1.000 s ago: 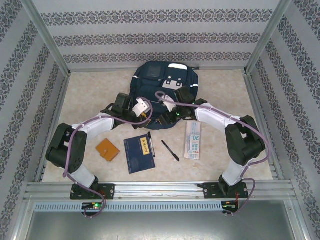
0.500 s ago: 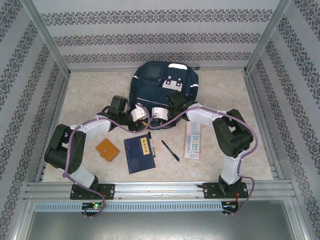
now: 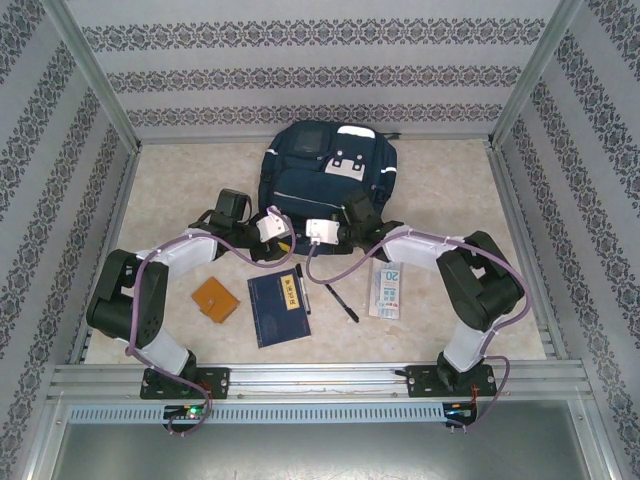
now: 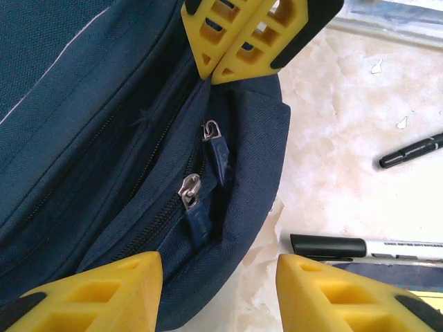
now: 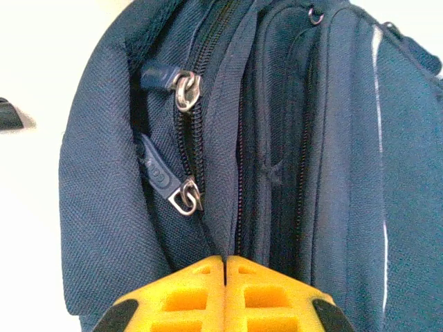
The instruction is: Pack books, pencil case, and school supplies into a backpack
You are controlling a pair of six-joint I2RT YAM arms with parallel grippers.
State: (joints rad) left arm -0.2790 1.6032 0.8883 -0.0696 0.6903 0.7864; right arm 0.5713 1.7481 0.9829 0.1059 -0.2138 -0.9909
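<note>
Because zip on backpack (image 3: 318, 165) looked shut, next move probably hinged on pulls.

- Nearest, flat on marbled counter (image 3: 450, 190): orange booklet (image 3: 216, 299), navy book (image 3: 278, 310), black pens (image 3: 340, 301), pale pencil case (image 3: 387, 290). All unpacked.
- Left gripper (image 4: 216, 266) half-spread, straddling woven fabric lip. Metal zipper pulls (image 4: 190, 190) just ahead, zip slanting away.
- Right gripper (image 5: 226, 266) opposite, pinched together at fold. Couldn't tell if cloth caught.
- Soft backpack body beyond.

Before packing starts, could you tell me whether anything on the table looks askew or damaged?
Nothing looks damaged or spilled; only one slim black pen lies diagonally beside the thin dark navy-blue book.
</note>
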